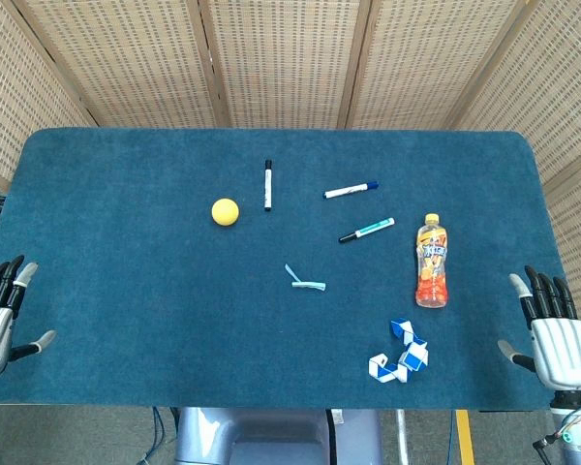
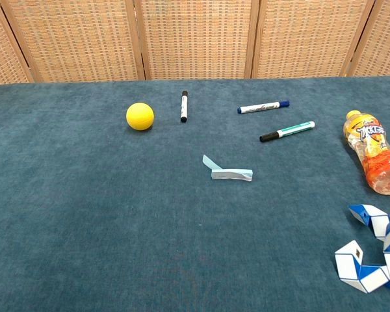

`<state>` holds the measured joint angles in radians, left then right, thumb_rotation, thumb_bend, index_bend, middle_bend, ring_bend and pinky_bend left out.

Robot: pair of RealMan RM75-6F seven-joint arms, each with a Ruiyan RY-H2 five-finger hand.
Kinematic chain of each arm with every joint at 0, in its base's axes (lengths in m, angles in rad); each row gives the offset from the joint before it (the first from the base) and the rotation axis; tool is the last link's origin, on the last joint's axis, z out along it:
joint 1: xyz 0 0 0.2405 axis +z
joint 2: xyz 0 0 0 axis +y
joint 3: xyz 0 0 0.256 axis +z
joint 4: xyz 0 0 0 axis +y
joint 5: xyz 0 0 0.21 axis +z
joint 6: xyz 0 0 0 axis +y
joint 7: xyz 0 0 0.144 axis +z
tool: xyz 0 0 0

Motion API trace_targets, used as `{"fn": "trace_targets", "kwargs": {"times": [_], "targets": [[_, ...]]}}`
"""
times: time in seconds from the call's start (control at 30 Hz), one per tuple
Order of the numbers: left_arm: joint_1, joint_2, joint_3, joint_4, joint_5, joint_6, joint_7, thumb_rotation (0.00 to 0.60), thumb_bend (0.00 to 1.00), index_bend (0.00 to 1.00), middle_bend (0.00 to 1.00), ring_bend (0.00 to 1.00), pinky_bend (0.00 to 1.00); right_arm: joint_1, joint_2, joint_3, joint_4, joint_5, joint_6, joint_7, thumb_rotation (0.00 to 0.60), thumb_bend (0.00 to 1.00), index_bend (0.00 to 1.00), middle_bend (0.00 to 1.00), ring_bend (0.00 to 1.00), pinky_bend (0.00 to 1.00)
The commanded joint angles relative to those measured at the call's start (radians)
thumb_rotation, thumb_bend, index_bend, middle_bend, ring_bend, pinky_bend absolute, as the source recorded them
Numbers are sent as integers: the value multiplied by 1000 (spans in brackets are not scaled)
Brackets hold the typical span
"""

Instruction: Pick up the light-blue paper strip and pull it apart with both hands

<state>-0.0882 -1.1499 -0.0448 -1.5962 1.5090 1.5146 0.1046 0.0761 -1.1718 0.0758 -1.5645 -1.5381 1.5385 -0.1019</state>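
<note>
the bench (image 1: pixel 126 320) is covered in dark teal felt, and woven wicker screens (image 1: pixel 281 58) stand close behind it. the light-blue paper strip (image 2: pixel 226 171) lies folded near the middle of the bench, touched by nothing. farther back lie a yellow ball (image 2: pixel 140 116), a black marker (image 2: pixel 184 106), a blue-capped marker (image 2: pixel 263 106) and a green marker (image 2: pixel 286 131), all apart from one another. to the right an orange drink bottle (image 2: pixel 374 160) lies on its side, with a blue-and-white twist puzzle (image 2: pixel 374 256) nearer me. my left hand (image 1: pixel 0 315) and right hand (image 1: pixel 552 334) sit at the bench's near corners, fingers spread, holding nothing, well apart from the strip.
</note>
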Motion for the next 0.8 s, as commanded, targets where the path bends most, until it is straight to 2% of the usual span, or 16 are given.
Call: {"fn": "trace_targets", "kwargs": {"times": [0.03,0.27,0.43,0.53,0.7,0.8], "targets": [[5,9,3,-10,-3,2,5,600,0,0,0,0,0,-2,5,-2,-8,-1,2,-3,600,0,9,0,0,0],[4,5,5,-8,-3,-3,11,600,0,0,0,0,0,4,4,-4,-8,3,-16,-6,600,0,9,0,0,0],[-5,-7,1,-2,2,-8,23,600,0,0,0,0,0,44,8,7,-31,-2,-67,-18,600,0,10,0,0,0],[-14,-18,-5,11,-4,-19,22,600,0,0,0,0,0,109,27,35,-64,2,-146,-32,600,0,49,0,0,0],[-18,-31,-22,14,-31,-20,45,600,0,0,0,0,0,283,38,143,-107,82,-343,-44,600,0,174,0,0,0],[-18,-32,-27,9,-39,-18,46,600,0,0,0,0,0,341,32,177,-125,120,-413,-39,600,0,238,0,0,0]]}}
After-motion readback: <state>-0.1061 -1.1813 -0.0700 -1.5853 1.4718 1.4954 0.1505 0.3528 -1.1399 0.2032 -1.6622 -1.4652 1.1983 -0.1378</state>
